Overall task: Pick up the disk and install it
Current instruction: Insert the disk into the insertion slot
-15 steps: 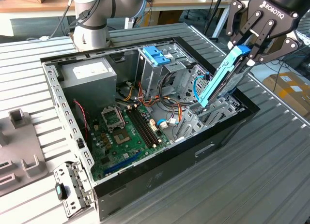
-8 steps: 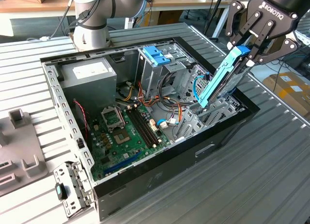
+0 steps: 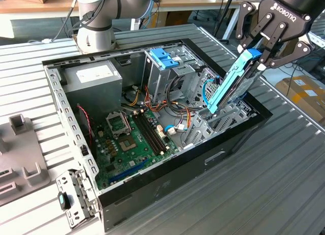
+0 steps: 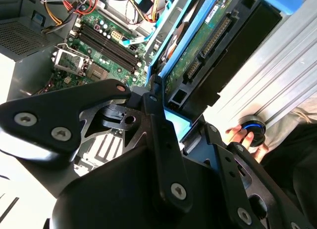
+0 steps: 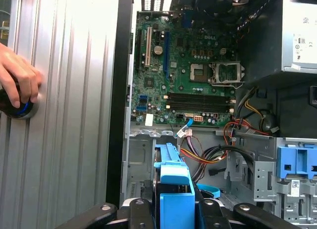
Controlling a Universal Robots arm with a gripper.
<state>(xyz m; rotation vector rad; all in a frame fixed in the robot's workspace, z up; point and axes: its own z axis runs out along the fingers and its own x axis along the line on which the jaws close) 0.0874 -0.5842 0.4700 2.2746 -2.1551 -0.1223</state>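
Note:
My gripper [image 3: 255, 56] is shut on the disk [image 3: 229, 85], a flat drive in blue plastic rails. I hold it by its upper end, steeply tilted, over the open computer case [image 3: 152, 189] on the exterior view's right. Its lower end reaches the grey metal drive bay [image 3: 226, 121]; whether they touch I cannot tell. The second wrist view has the disk [image 4: 208, 51] edge-on with its connectors facing out. In the first wrist view its blue rail [image 5: 174, 187] sits between my black fingers [image 5: 141, 211].
In the case lie the green motherboard [image 3: 129, 138], a grey power-supply box [image 3: 94, 77], a light-blue latch on a cage [image 3: 165, 57] and loose cables [image 3: 177, 118]. A person's hand [image 5: 17, 75] rests on a round knob [image 5: 17, 109] on the ribbed table. A grey fixture [image 3: 20, 159] stands at the exterior view's left.

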